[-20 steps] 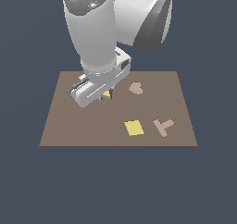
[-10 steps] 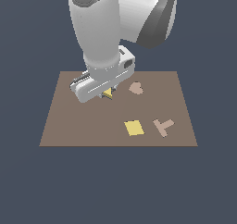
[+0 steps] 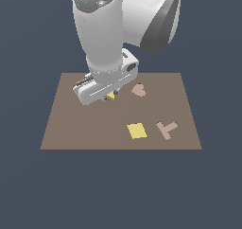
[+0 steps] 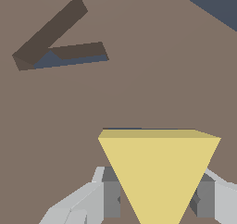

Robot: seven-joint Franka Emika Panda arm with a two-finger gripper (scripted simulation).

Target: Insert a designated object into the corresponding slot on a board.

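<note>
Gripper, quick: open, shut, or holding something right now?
Gripper: shut on the yellow triangular block, one finger on each side of it, held just above the board.

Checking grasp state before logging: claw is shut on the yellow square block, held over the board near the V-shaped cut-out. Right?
Not quite. The claw is shut on the yellow triangular block, not the square one; the wrist view shows its triangular face between the fingers. The yellow square block sits in its slot in the board in the exterior view. The rest holds: the V-shaped cut-out is close by.
</note>
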